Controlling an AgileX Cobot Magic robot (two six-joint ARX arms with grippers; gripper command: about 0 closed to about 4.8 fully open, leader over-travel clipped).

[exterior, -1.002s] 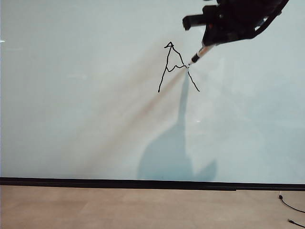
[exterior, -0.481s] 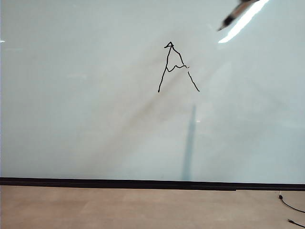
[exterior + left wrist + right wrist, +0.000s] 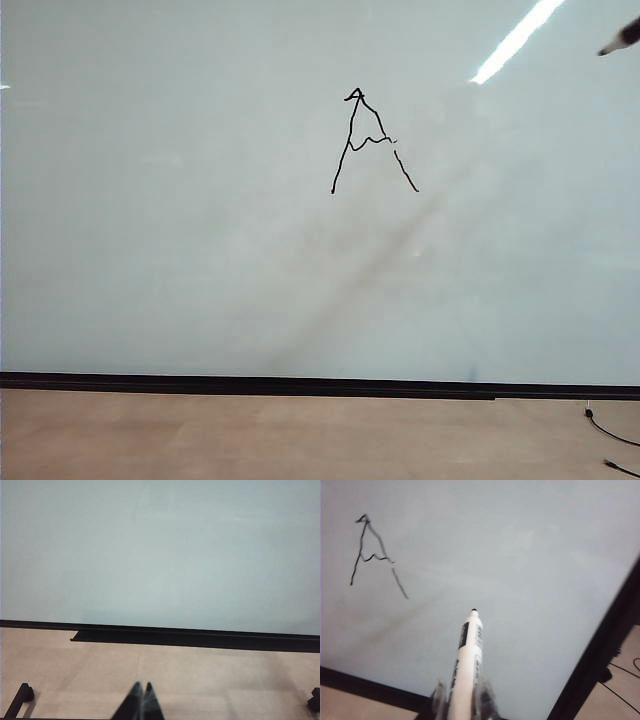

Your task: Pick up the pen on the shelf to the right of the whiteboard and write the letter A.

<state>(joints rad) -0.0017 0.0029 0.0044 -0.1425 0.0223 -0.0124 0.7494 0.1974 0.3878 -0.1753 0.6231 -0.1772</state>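
The right claw (image 3: 461,700) is gripping the pen (image 3: 466,662) by its lower barrel, jaws closed tight on it, the fine black tip pointing out toward the whiteboard (image 3: 520,555) and clear of the surface. In the exterior view only the pen's dark tip (image 3: 622,39) is showing, at the upper right corner, well apart from the letter A (image 3: 372,140). The A is looking finished: two legs, a peak and a wavy crossbar, with a small gap in the right leg. The step in hand, as I judge it, is carrying the pen back toward its shelf on the right; doing it well means keeping the grip firm and the tip off the board, so no stray mark is joining the letter.

The left claw (image 3: 141,692) is sitting low with its fingers pressed together, holding nothing, above the pale wood floor (image 3: 200,680).

Farther out, the glossy board is reflecting a strip of ceiling light (image 3: 517,40). A black cable (image 3: 610,432) is lying on the floor at the right.
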